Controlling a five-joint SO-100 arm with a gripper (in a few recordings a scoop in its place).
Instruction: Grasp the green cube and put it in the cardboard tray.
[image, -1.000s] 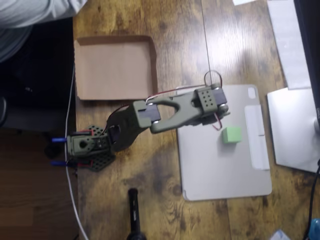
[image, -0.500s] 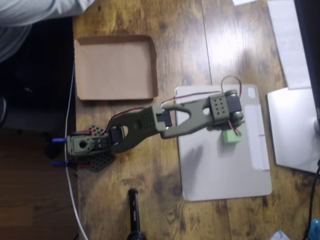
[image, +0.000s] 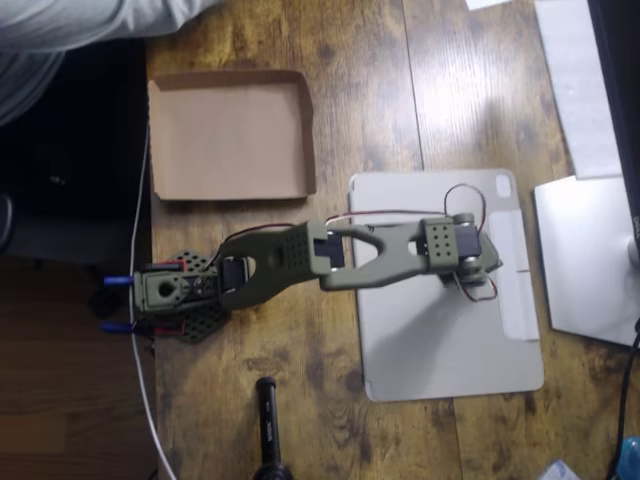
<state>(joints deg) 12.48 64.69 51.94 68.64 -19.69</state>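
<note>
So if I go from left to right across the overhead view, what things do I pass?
Robot base → cardboard tray → olive-green arm → grey tablet cover → white papers. The arm's far end hangs over the cover, so the green cube is hidden.

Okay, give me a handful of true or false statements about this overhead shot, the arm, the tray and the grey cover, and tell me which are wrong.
1. The cardboard tray has nothing in it. True.
2. The arm's wrist end is over the grey tablet cover. True.
3. The cardboard tray lies on the grey tablet cover. False: it lies on the wooden table, apart from the cover.
4. The arm's base stands right of the cover. False: it stands to its left.
</note>
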